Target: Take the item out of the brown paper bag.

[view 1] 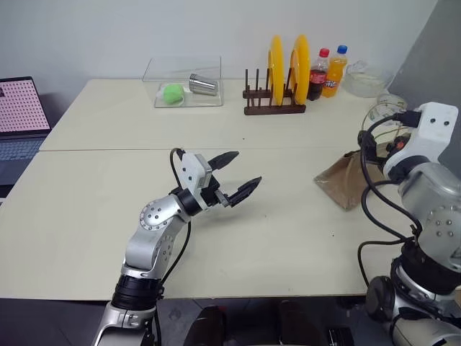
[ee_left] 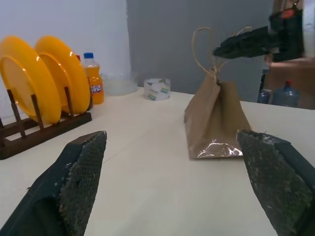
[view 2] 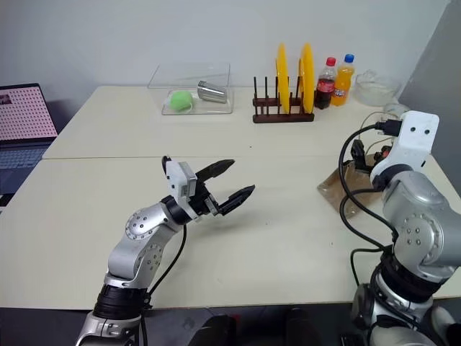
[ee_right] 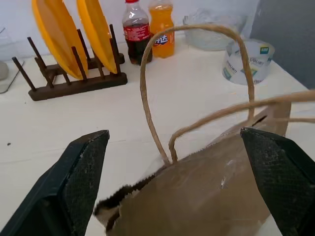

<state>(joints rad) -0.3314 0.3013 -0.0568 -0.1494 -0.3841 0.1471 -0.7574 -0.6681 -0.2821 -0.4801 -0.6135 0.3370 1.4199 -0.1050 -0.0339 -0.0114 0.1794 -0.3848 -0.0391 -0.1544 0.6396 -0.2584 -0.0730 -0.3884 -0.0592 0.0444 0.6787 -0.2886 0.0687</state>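
The brown paper bag stands crumpled at the table's right side, its pale loop handles sticking up. Whatever is inside it is hidden; the item is out of view. My right gripper hovers open just above the bag's top, its fingers spread wide on either side of the handles. It also appears as a dark shape over the bag in the left wrist view. My left gripper is open and empty above the middle of the table, pointing toward the bag from well to its left.
A wooden rack with two yellow plates stands at the back, with a cola bottle and an orange soda bottle beside it. A tape roll lies behind the bag. A clear box is at the back, a laptop far left.
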